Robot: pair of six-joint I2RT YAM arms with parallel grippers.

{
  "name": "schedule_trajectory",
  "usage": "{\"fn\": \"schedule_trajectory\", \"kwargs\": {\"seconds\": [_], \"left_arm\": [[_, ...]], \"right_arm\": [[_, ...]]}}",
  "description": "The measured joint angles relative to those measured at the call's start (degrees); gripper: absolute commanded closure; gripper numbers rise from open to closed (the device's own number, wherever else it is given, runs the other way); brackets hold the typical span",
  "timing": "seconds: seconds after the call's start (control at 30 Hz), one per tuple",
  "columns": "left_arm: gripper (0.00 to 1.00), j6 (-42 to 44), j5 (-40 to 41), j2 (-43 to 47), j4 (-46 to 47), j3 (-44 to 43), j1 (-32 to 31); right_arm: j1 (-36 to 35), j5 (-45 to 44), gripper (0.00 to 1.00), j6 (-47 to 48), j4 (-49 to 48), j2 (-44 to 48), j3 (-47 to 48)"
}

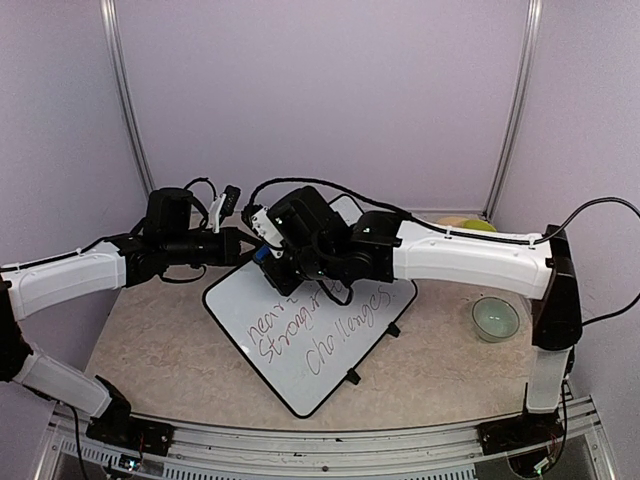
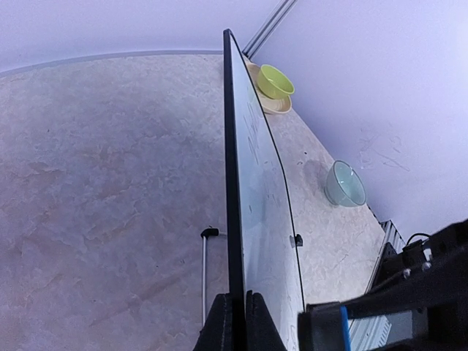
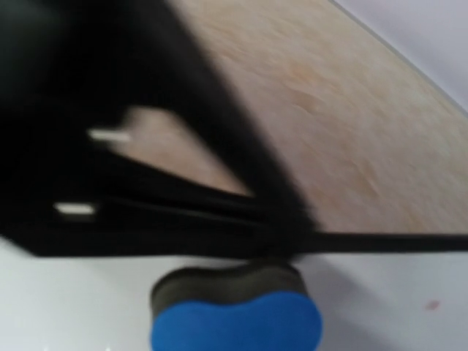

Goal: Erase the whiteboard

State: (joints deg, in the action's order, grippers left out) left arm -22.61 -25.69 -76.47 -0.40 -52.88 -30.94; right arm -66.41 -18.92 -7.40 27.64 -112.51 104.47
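The glossy white whiteboard (image 1: 300,350) with a thin black frame bears the red handwriting "Challenges". Left jaws clamp its edge; right jaws hold a blue eraser (image 3: 235,329) with a dark felt face.

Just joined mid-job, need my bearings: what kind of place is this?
Likely a lab test booth: plain lilac wall panels between metal poles, a stone-patterned table, and an aluminium mounting rail at its near edge.

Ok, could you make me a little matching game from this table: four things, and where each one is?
1 whiteboard
2 blue eraser
3 yellow-green bowl
4 pale bowl

a on a tan plate
b in the right tool
c edge pinched by the left tool
d on the table beside the right arm

Pairs: 1-c, 2-b, 3-a, 4-d
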Motion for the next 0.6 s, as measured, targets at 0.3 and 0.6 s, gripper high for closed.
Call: {"fn": "schedule_trajectory", "kwargs": {"seconds": [0.3, 0.6], "left_arm": [[1.00, 0.0, 0.0, 0.0, 0.0, 0.0, 0.0], [1.00, -0.1, 1.3, -0.1, -0.3, 0.0, 0.3]], "right_arm": [[1.7, -1.9, 0.76, 0.5, 0.6, 0.0, -1.3], [7.6, -1.3, 0.77, -1.2, -1.0, 2.1, -8.4]]}}
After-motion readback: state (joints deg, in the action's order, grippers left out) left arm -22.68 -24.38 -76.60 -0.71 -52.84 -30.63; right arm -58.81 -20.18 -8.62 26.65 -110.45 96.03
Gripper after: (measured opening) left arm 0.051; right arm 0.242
